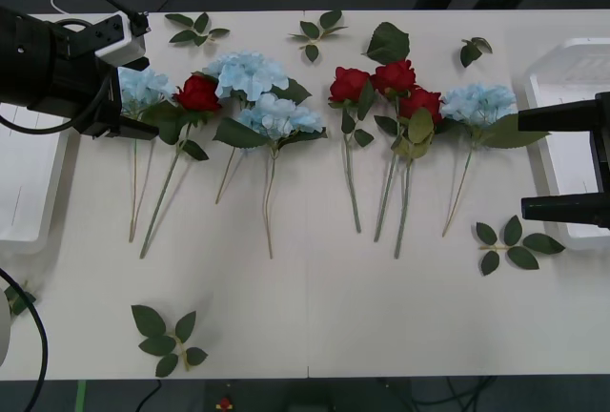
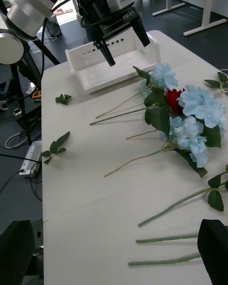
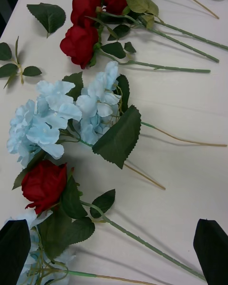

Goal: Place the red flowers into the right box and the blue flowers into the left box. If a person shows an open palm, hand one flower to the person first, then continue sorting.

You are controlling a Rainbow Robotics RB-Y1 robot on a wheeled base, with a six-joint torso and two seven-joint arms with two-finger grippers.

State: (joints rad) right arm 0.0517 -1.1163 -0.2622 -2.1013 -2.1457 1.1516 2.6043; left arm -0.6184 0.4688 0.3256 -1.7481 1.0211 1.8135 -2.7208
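Several red flowers and blue flowers lie in a row across the white table, stems toward me. My left gripper hovers open above the leftmost blue flower and a red rose; the right wrist view shows this left gripper in front of the left box. My right gripper is open at the table's right side, beside the rightmost blue flower and in front of the right box. The left box sits at the left edge.
Loose green leaf sprigs lie at the front left, the front right and along the far edge. The near half of the table holds leaf sprigs and the flowers' stem ends. Cables run behind the table.
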